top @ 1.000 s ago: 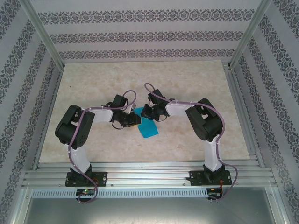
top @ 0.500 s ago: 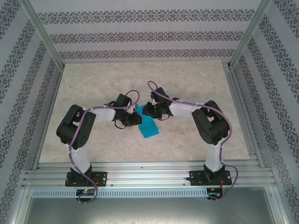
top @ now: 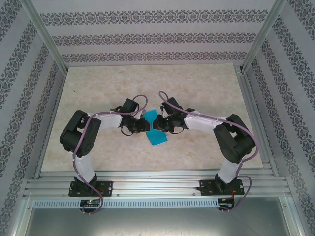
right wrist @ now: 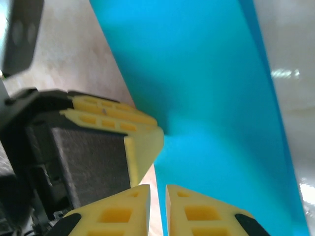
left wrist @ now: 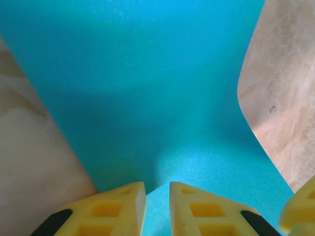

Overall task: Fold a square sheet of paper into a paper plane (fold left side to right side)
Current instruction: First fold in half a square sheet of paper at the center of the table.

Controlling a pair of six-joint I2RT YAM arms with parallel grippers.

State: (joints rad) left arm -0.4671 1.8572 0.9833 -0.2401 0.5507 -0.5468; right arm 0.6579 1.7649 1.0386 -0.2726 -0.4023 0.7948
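The blue sheet of paper (top: pixel 158 136) lies mid-frame, its long axis running upper left to lower right; the left gripper (top: pixel 144 127) and right gripper (top: pixel 156 123) are both close to it, neither clamping it.

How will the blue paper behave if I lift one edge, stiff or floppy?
Likely floppy: the square sheet of paper curves, one edge curling above the table. It looks thin, so probably light; a push may buckle it.
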